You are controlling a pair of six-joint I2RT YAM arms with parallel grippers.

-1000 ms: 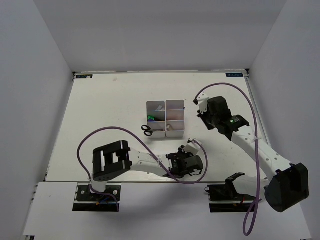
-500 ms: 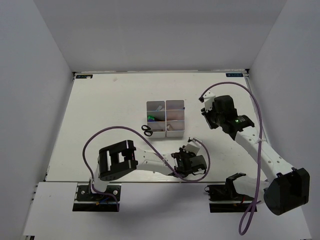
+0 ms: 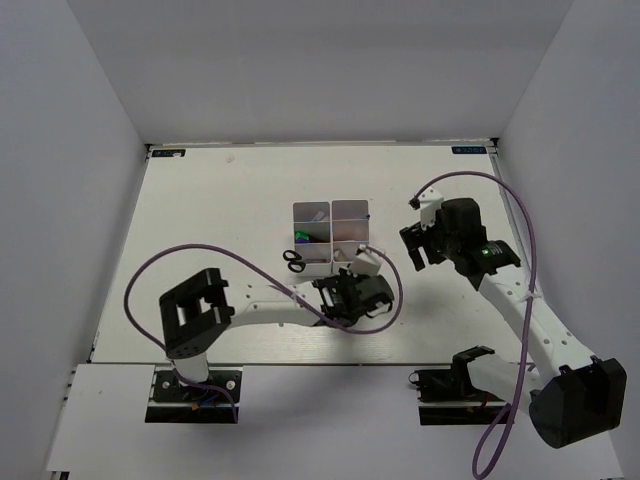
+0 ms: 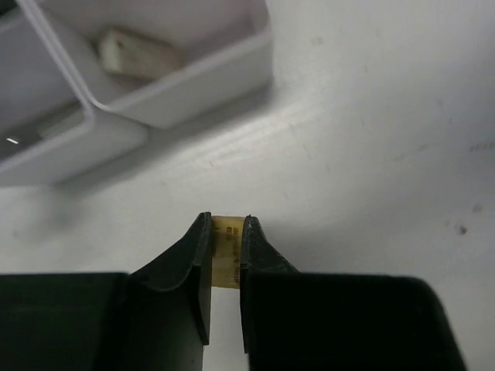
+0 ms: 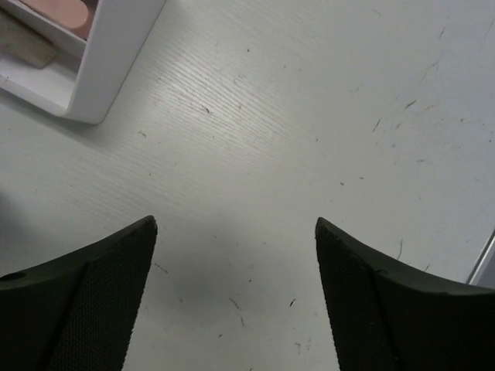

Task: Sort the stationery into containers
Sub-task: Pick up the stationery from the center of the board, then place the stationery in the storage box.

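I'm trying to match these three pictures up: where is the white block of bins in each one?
Top external: white bins at the centre.
Left wrist: bins at upper left.
Right wrist: bins' corner at top left.
Shared landmark: pale eraser in a corner bin, seemingly the same eraser in both wrist views.

- Worktop [image 5: 309, 116]: white surface on which a fine wood-like grain is seen. The finish is matt with a soft sheen, and small dark specks and hairline scratches are noted.
- Bins [image 4: 193, 77]: white translucent plastic with smooth walls, rounded rims and a slight gloss.
- Left claw [image 4: 227, 230]: black moulded plastic, smooth, with satin highlights along the finger edges.
- Tan eraser [image 4: 226, 263], pinched in the left claw: dull and rubbery-looking, with faint print on its face.
- Grey eraser [image 4: 135, 52], in a bin: matt, with worn edges.
- Right claw [image 5: 234, 224]: black, with pads [image 5: 100, 309] finished in a fine matt grid-like texture.
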